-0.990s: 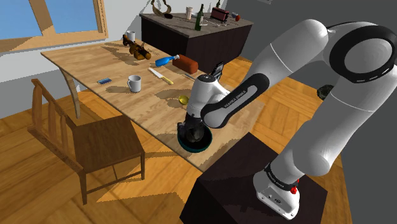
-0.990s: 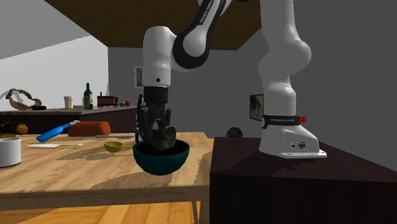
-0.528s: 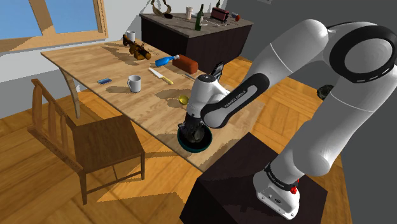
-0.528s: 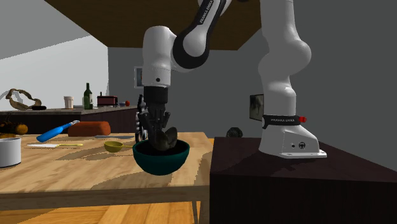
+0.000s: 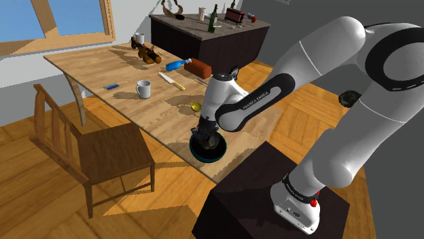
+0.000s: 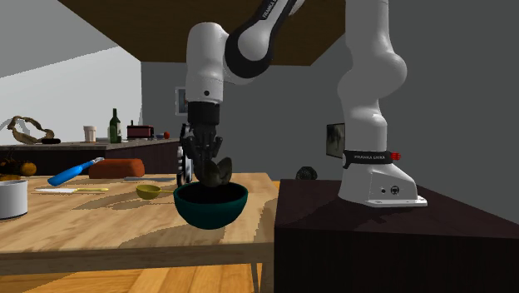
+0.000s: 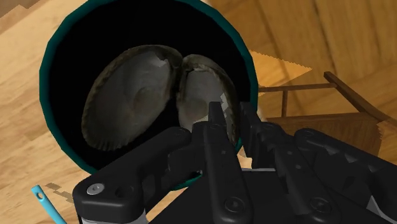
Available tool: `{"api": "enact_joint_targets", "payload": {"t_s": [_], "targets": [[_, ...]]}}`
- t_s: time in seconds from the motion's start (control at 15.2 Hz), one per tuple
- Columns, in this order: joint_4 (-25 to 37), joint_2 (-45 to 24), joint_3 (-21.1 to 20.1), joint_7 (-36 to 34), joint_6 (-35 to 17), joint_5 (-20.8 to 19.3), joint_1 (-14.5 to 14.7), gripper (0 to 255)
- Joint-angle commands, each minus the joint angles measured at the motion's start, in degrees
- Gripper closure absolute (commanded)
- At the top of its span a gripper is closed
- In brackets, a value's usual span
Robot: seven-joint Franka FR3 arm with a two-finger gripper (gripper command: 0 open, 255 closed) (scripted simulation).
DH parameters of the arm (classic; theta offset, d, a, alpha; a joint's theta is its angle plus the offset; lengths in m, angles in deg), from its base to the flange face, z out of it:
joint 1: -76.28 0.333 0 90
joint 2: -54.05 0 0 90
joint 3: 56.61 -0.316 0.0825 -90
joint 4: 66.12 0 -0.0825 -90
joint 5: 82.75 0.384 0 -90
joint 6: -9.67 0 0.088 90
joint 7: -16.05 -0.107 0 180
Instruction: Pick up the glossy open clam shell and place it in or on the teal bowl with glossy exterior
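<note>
1. The clam shell is held up at the gripper's fingers over the mouth of the teal bowl, against the bowl's near-black inside
2. Its two halves are spread wide and joined at a hinge in the middle, so the hollow insides face up toward the wrist camera
3. The insides are smooth and glossy, grey-brown with a paler sheen across the middle of each half; the outer borders are darker and finely ribbed, giving a scalloped edge
4. In the wrist view one half lies broad and nearly flat, while the other, on the gripper's side, is turned more steeply and looks narrower
5. In the second exterior view the shell shows above the bowl's rim, with an olive-grey shine
6. The black gripper hangs straight down over the bowl, its tips clearly above the rim and close around the raised half of the shell
7. The gripper has hold of the shell, though its own dark parts overlap the shell in every view
8. The bowl has a glossy teal outside and a thin teal rim, and it stands on the wooden table close to the edge nearest the dark stand
9. A small yellow dish sits on the table just beyond the bowl, and a white mug stands farther along, well apart from both
</note>
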Motion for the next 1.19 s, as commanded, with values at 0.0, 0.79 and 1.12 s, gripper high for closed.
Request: {"api": "enact_joint_targets", "payload": {"t_s": [0.0,0.79,1.12], "targets": [[0.2,1.6,-0.1,0.6,1.8,0.8,0.0,255],[3.0,7.1,2.0,5.7,9.9,2.6,-1.5,255],[2.0,3.7,2.0,5.0,5.6,1.7,-1.6,255]]}}
